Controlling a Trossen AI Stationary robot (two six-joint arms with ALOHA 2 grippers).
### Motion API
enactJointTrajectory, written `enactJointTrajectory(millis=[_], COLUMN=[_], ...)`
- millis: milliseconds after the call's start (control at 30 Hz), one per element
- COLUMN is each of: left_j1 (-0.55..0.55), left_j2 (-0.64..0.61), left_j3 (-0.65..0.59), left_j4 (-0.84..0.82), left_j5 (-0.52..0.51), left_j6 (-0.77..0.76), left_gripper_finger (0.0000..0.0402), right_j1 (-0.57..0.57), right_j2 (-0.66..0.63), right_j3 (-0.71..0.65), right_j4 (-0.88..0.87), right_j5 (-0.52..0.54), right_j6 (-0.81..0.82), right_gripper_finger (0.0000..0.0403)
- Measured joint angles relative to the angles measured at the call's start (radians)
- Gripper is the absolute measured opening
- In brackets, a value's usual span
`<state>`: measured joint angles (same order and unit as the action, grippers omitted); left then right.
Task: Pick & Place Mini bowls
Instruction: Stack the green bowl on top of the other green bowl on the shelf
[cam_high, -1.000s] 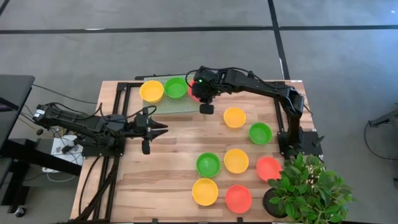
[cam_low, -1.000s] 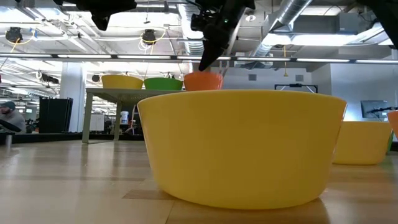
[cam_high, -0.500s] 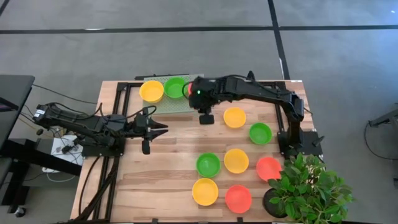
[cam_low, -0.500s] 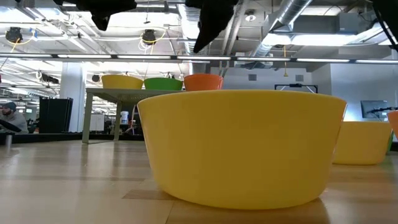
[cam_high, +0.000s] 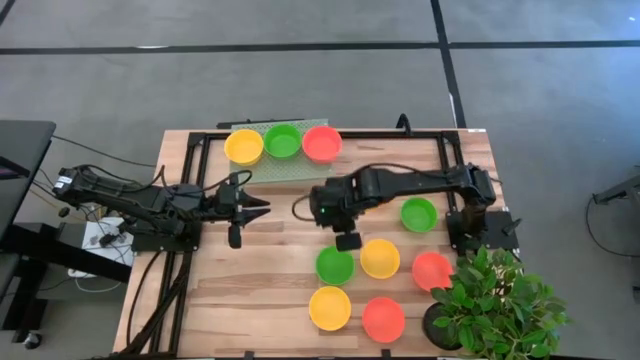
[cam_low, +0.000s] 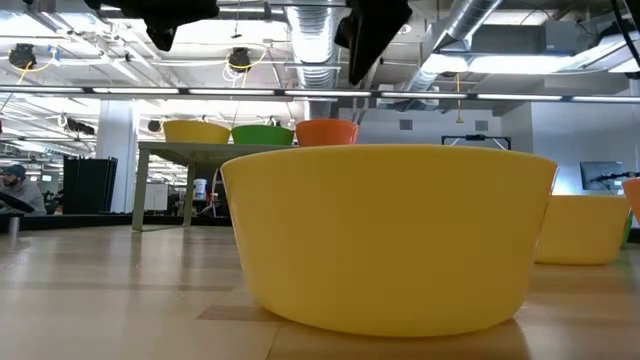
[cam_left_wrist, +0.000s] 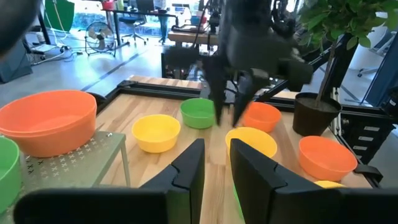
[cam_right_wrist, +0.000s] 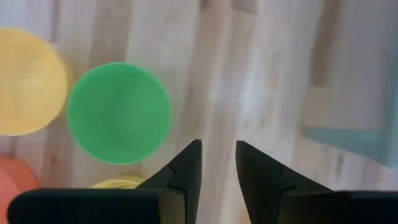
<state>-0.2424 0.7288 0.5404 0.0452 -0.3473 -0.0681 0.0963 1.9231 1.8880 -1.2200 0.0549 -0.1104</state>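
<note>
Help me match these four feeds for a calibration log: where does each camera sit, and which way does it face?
High: overhead, straight down on the table, both arms, right hand.
Low: at tabletop height, level behind a yellow bowl; arms enter from above.
Left wrist: on the waiting left arm, facing across the table past its own fingers.
Right wrist: facing down past its own fingers at a green bowl.
Shared: that green bowl also shows from overhead.

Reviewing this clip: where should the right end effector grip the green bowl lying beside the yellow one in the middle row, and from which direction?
Probably from straight above, pinching the rim of the green bowl: it sits upright and open. Take the edge facing the left arm, away from the yellow bowl beside it. The right end effector hovers nearby.
</note>
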Motion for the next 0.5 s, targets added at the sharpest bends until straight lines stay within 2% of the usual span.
enactJointTrajectory(millis=[200, 400, 500], left_j1=[0.0, 0.0, 0.0], left_j2=[0.0, 0.0, 0.0], left_j3=[0.0, 0.0, 0.0], left_j4=[-0.001, -0.003, -0.003], left_j5=[0.0, 0.0, 0.0], left_j6=[0.0, 0.0, 0.0], left_gripper_finger=[0.0078, 0.0078, 0.0078], right_j1=[0.022, 0.092, 0.142], right_j2=[0.0, 0.0, 0.0], right_j3=[-0.17, -0.282, -0.317], right_j4=[0.098, 0.141, 0.218], right_j5=[-0.185, -0.212, -0.214], right_j6=[-0.003, -0.003, -0.002], right_gripper_finger=[0.0093, 0.0093, 0.0093])
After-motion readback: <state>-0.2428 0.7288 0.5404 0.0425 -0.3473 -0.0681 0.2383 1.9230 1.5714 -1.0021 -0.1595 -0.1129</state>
